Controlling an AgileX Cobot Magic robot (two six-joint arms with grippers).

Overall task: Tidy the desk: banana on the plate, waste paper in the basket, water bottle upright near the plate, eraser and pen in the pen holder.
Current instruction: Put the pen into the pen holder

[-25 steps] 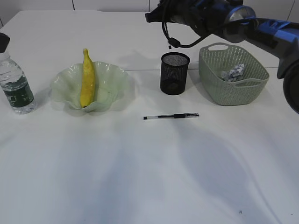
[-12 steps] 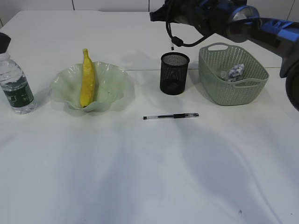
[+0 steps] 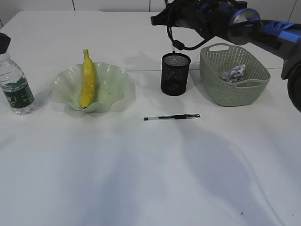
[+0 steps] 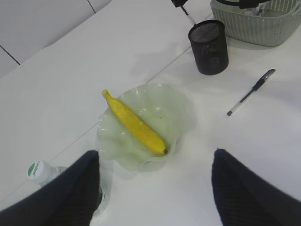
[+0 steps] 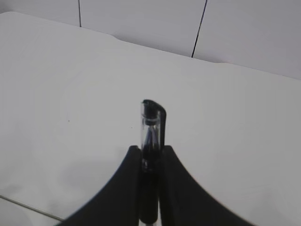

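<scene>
My right gripper (image 5: pixel 151 153) is shut on a black pen (image 5: pixel 153 127) and holds it upright just above the black mesh pen holder (image 3: pixel 175 74); the pen's lower end (image 3: pixel 173 47) hangs over the holder's mouth. A second pen (image 3: pixel 172 117) lies on the desk (image 3: pixel 141 179) in front of the holder. The banana (image 3: pixel 88 82) lies in the pale green plate (image 3: pixel 117 80). The water bottle (image 3: pixel 15 87) stands upright to the plate's left. The waste paper (image 3: pixel 235 73) is in the basket (image 3: pixel 233 94). My left gripper (image 4: pixel 155 188) is open and empty high up to the plate's left. The eraser is not clearly visible.
The desk's back edge meets a white panelled wall. The right arm's dark body (image 3: pixel 221 19) and cable reach over the holder and basket. The holder (image 4: pixel 209 46) and basket (image 4: pixel 263 28) also show in the left wrist view.
My right gripper has shifted slightly right with the pen and lowered it toward the pen holder's mouth. Everything else has stayed in place.
</scene>
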